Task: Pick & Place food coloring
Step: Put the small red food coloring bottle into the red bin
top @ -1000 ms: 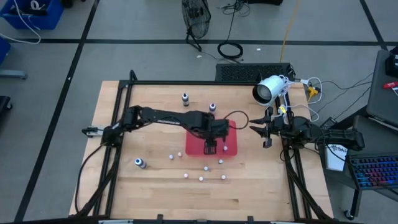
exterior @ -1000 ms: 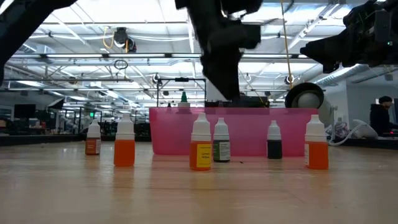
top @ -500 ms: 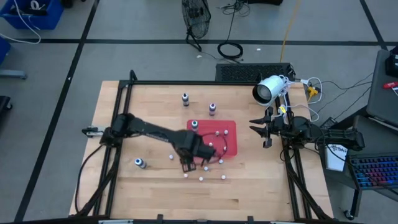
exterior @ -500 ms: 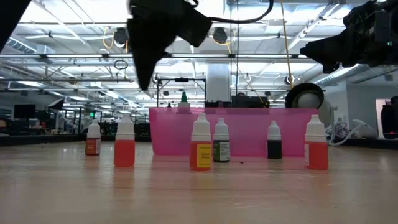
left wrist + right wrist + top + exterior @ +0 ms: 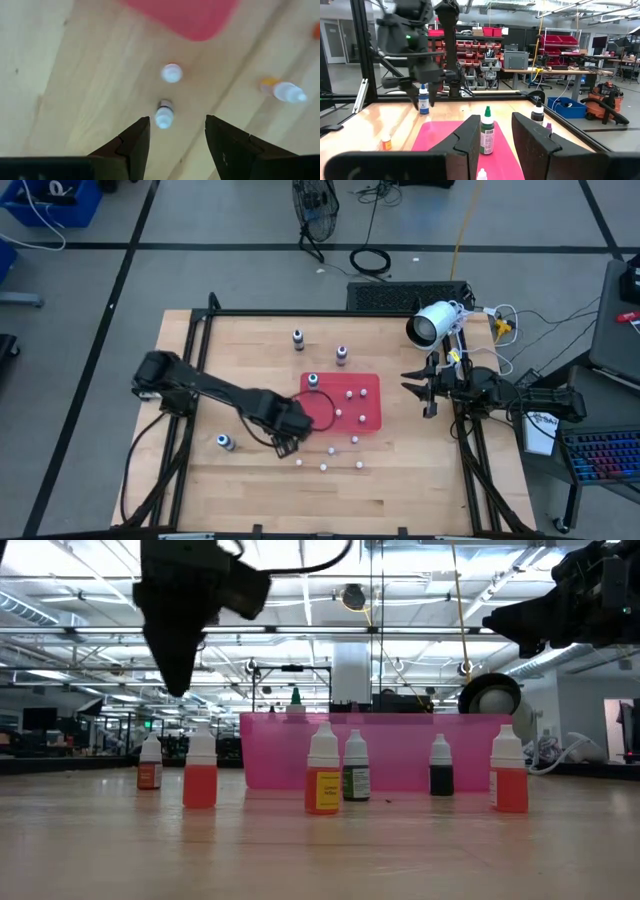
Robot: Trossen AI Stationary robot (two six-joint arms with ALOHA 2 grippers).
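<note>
While the right gripper [image 5: 425,390] waits at the right edge of the surface [image 5: 240,500], fingers apart and empty, the left gripper [image 5: 285,444] hangs over the surface just off the tray's [image 5: 372,383] near-left corner.

Left fingers [image 5: 137,137]: moderately apart, holding nothing. In the left wrist view one small bottle [image 5: 164,117] stands on the surface below, roughly between them; not touched.

Progress, as judged:
- Several white caps [image 5: 349,393] already sit inside the tray, plus a green-topped one [image 5: 313,380] by its far-left corner. Those look placed.
- Left out: a loose group [image 5: 323,467] on the surface in front of the tray, two dark ones [image 5: 298,337] beyond it, one off alone [image 5: 226,442] to the left.
- So roughly a third in, most yet to go.

Step in hand: likely lining up over the next bottle for a pick. It is tiny and upright; a finger that clips it may knock it over.
</note>
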